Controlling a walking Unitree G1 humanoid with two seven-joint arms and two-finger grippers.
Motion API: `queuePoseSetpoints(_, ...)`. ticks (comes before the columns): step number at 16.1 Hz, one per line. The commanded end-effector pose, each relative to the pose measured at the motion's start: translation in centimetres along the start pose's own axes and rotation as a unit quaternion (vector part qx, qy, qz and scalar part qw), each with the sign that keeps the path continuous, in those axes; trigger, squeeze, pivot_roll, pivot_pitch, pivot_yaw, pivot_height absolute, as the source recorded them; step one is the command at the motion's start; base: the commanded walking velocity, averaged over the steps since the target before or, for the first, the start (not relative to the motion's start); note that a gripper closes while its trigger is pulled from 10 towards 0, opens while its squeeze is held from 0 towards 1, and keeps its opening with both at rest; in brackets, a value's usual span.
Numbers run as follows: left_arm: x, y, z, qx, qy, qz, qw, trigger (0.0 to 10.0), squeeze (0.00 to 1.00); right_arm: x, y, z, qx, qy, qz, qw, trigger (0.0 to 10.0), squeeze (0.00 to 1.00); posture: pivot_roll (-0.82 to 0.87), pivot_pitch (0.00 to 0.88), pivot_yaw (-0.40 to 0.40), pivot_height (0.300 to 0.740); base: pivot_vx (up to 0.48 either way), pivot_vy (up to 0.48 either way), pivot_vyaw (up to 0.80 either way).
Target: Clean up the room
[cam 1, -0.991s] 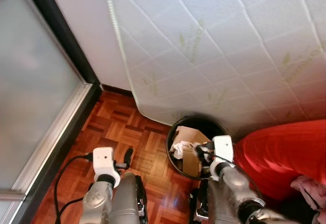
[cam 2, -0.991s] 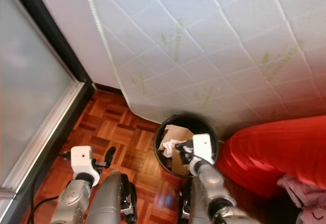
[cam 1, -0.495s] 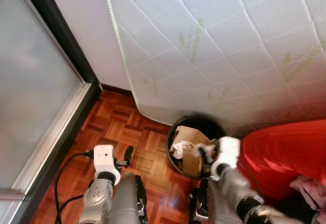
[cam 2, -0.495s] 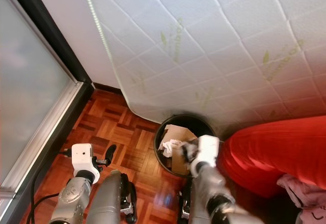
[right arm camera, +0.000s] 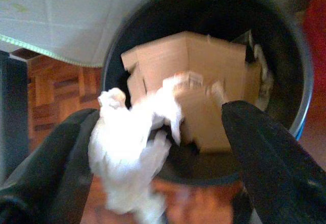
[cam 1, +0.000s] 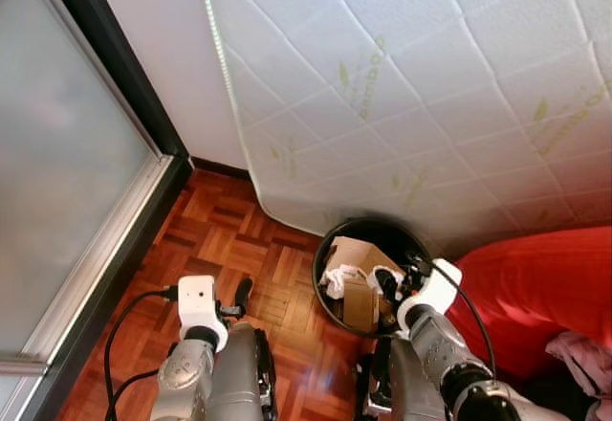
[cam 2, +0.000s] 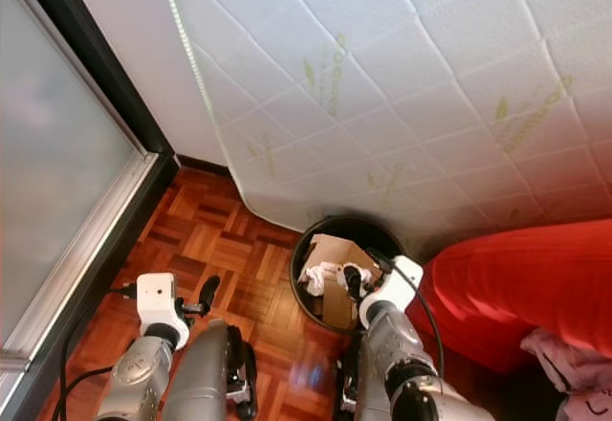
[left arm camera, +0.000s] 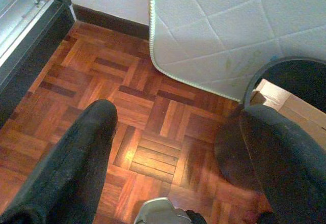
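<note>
While the left gripper (left arm camera: 168,147) hangs spread over parquet (left arm camera: 147,152), the right gripper (right arm camera: 153,147) sits parted above the black bin (cam 1: 330,297).

White tissue (right arm camera: 130,147) drapes from 1 finger over cardboard (right arm camera: 204,76); the mattress (cam 1: 430,86) print reads "bamboo".

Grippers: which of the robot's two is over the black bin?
The right gripper, fingers spread above the black bin with white paper between them. The left gripper is open over bare parquet floor beside it.

Cardboard (cam 1: 356,254) in bin (cam 1: 330,304), before mattress (cam 1: 402,86).
</note>
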State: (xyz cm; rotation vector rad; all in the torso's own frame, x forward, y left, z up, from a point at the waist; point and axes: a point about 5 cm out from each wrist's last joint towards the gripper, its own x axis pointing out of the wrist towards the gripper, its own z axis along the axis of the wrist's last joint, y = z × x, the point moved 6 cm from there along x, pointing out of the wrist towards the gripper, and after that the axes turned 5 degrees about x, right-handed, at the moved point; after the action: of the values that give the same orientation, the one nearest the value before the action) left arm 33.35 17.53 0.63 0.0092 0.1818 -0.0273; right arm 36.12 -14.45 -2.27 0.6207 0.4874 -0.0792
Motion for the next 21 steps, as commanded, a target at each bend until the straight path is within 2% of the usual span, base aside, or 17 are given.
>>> queuePoseSetpoints(1, -0.6, 0.3, -1.2, -0.007, 0.017, 0.009, 1.0, 10.0, 0.0, -0.2, 0.9, 1.3, -0.157, -0.041, 0.027, 0.986, 10.0, 0.0, 0.11, 0.304, 0.015, 0.632, 0.0, 0.0, 0.0)
queuePoseSetpoints(2, -0.6, 0.4, -1.2, -0.007, 0.018, 0.009, 1.0, 10.0, 0.0, -0.2, 1.3, 1.4, -0.186, -0.046, 0.038, 0.981, 10.0, 0.0, 0.11, 0.302, 0.015, 0.632, 0.0, 0.0, 0.0)
queuePoseSetpoints(4, -0.6, 0.3, -1.2, -0.007, 0.019, 0.008, 1.0, 10.0, 0.0, -0.2, 0.3, 0.8, -0.155, -0.023, 0.013, 0.988, 10.0, 0.0, 0.11, 0.301, 0.015, 0.632, 0.0, 0.0, 0.0)
queuePoseSetpoints(5, -0.6, 0.3, -1.3, -0.007, 0.02, 0.008, 1.0, 10.0, 0.0, -0.4, -2.2, -0.9, -0.053, 0.032, -0.054, 0.997, 10.0, 0.0, 0.11, 0.298, 0.015, 0.632, 0.0, 0.0, 0.0)
queuePoseSetpoints(7, -0.6, 0.3, -1.3, -0.007, 0.02, 0.007, 1.0, 10.0, 0.0, -0.4, -2.0, -0.8, 0.031, 0.023, -0.043, 0.998, 10.0, 0.0, 0.11, 0.296, 0.015, 0.632, 0.0, 0.0, 0.0)
queuePoseSetpoints(8, -0.5, 0.2, -1.2, -0.008, 0.019, 0.006, 1.0, 10.0, 0.0, -0.5, -2.2, -1.9, 0.054, 0.051, -0.052, 0.996, 10.0, 0.0, 0.1, 0.293, 0.014, 0.632, 0.0, 0.0, 0.0)
queuePoseSetpoints(9, -0.5, 0.1, -1.2, -0.008, 0.019, 0.005, 1.0, 10.0, 0.0, -0.5, -2.1, -2.0, 0.038, 0.054, -0.047, 0.997, 10.0, 0.0, 0.1, 0.293, 0.014, 0.632, 0.0, 0.0, 0.0)
queuePoseSetpoints(11, -0.4, 0.1, -1.2, -0.008, 0.018, 0.006, 1.0, 10.0, 0.0, -0.2, -0.4, 0.3, -0.141, -0.005, -0.001, 0.99, 10.0, 0.0, 0.11, 0.292, 0.012, 0.632, 0.0, 0.0, 0.0)
queuePoseSetpoints(12, -0.4, 0.1, -1.2, -0.008, 0.018, 0.006, 1.0, 10.0, 0.0, -0.1, 0.3, 0.2, -0.132, -0.005, 0.017, 0.991, 10.0, 0.0, 0.11, 0.292, 0.012, 0.632, 0.0, 0.0, 0.0)
queuePoseSetpoints(13, -0.5, 0.1, -1.2, -0.008, 0.018, 0.007, 1.0, 10.0, 0.0, -0.1, 0.0, -0.8, -0.057, 0.026, 0.01, 0.998, 10.0, 0.0, 0.11, 0.293, 0.011, 0.632, 0.0, 0.0, 0.0)
queuePoseSetpoints(14, -0.5, 0.2, -1.2, -0.008, 0.019, 0.007, 1.0, 10.0, 0.0, -0.5, -1.4, -2.8, -0.006, 0.081, -0.034, 0.996, 10.0, 0.0, 0.1, 0.293, 0.01, 0.632, 0.0, 0.0, 0.0)
queuePoseSetpoints(15, -0.5, 0.2, -1.3, -0.008, 0.019, 0.007, 1.0, 10.0, 0.0, -0.7, -2.2, -3.2, -0.007, 0.089, -0.056, 0.994, 10.0, 0.0, 0.11, 0.294, 0.011, 0.632, 0.0, 0.0, 0.0)
queuePoseSetpoints(17, -0.5, 0.2, -1.2, -0.008, 0.018, 0.008, 1.0, 10.0, 0.0, -0.7, -2.3, -3.2, 0.081, 0.08, -0.067, 0.991, 10.0, 0.0, 0.11, 0.296, 0.011, 0.632, 0.0, 0.0, 0.0)
queuePoseSetpoints(18, -0.6, 0.1, -1.2, -0.008, 0.018, 0.007, 1.0, 10.0, 0.0, -0.9, -2.5, -4.2, 0.133, 0.107, -0.084, 0.982, 10.0, 0.0, 0.1, 0.296, 0.011, 0.632, 0.0, 0.0, 0.0)
queuePoseSetpoints(19, -0.6, 0.1, -1.2, -0.008, 0.018, 0.007, 1.0, 10.0, 0.0, -0.8, -2.6, -3.6, 0.1, 0.092, -0.078, 0.988, 10.0, 0.0, 0.11, 0.296, 0.011, 0.632, 0.0, 0.0, 0.0)
queuePoseSetpoints(20, -0.5, 0.1, -1.2, -0.008, 0.018, 0.007, 1.0, 10.0, 0.0, -0.3, -1.9, -1.0, -0.032, 0.037, -0.04, 0.998, 10.0, 0.0, 0.11, 0.297, 0.013, 0.632, 0.0, 0.0, 0.0)
queuePoseSetpoints(21, -0.5, 0.1, -1.2, -0.008, 0.018, 0.007, 1.0, 10.0, 0.0, -0.2, -1.3, -0.3, -0.077, 0.019, -0.022, 0.997, 10.0, 0.0, 0.11, 0.297, 0.013, 0.632, 0.0, 0.0, 0.0)
